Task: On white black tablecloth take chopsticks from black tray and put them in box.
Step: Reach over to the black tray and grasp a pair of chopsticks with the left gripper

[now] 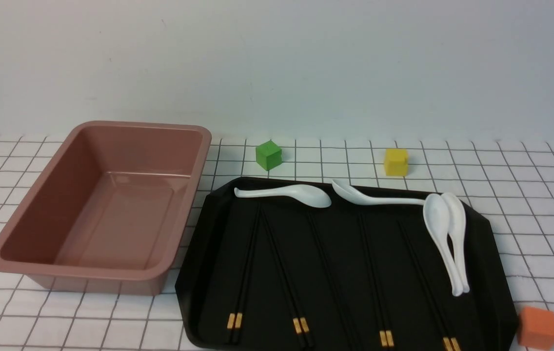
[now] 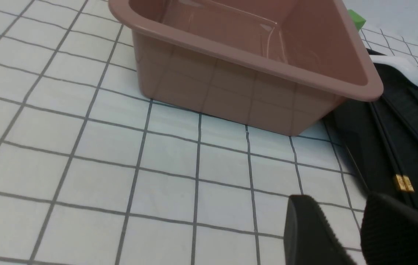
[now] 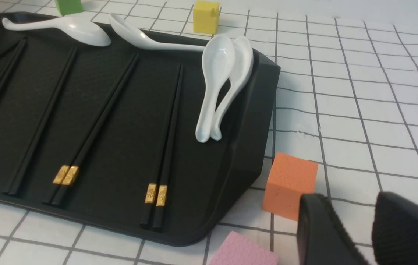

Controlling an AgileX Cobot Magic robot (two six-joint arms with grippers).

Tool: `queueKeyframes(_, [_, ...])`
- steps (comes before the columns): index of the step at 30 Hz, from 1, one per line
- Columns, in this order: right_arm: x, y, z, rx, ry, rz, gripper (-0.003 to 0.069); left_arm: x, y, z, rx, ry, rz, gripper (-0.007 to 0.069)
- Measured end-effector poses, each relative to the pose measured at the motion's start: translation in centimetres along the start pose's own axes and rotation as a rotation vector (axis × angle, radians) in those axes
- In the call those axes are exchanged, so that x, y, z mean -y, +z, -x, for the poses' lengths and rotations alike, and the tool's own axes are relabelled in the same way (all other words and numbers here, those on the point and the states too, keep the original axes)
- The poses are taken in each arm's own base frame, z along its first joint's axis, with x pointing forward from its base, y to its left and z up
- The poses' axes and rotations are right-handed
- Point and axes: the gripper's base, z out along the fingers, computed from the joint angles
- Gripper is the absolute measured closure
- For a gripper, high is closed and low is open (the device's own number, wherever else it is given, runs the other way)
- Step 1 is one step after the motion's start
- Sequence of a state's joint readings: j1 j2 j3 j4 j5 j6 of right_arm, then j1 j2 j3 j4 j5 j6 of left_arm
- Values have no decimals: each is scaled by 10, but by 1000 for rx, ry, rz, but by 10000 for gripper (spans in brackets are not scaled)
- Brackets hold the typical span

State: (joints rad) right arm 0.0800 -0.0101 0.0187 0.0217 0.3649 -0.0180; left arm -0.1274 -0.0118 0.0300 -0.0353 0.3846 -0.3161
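step: pre-grasp, 0 moved; box (image 1: 140,125) empty, neither hand on a pair
chopsticks (image 1: 245,273): 4 gold-banded pairs flat on tray (image 1: 208,292), along near edge of surface (image 1: 525,204), centre to right
axis: near-far, slightly fanned; gold ends to near edge, tips to far edge
box: left side, just beside tray
left hand (image 2: 336,206): spread, empty
right hand (image 3: 347,200): spread, empty
next: likely drop over 1 pair, fingers across axis, pinch both sticks low

The tray (image 1: 216,263) is black, the box (image 1: 52,195) pink-brown.
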Motion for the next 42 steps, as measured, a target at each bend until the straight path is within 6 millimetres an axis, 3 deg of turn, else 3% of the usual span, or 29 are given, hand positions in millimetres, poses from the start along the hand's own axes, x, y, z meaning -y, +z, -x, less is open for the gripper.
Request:
queueKeyframes(18, [0, 0, 0, 0, 0, 0, 419, 0, 0, 0, -1, -21, -5, 386])
queueKeyframes(21, [0, 0, 0, 0, 0, 0, 419, 3, 0, -1, -12, -171, -37, 386])
queueKeyframes(25, [0, 0, 0, 0, 0, 0, 419, 13, -1, 2, -24, -619, -142, 386])
queueKeyframes(29, [0, 0, 0, 0, 0, 0, 419, 18, -2, 5, -42, -901, -211, 386])
queueKeyframes(38, [0, 0, 0, 0, 0, 0, 419, 18, -3, 15, 42, -1078, -276, 394])
queueKeyframes(42, [0, 0, 0, 0, 0, 0, 419, 25, -14, 38, 119, -1072, -346, 456])
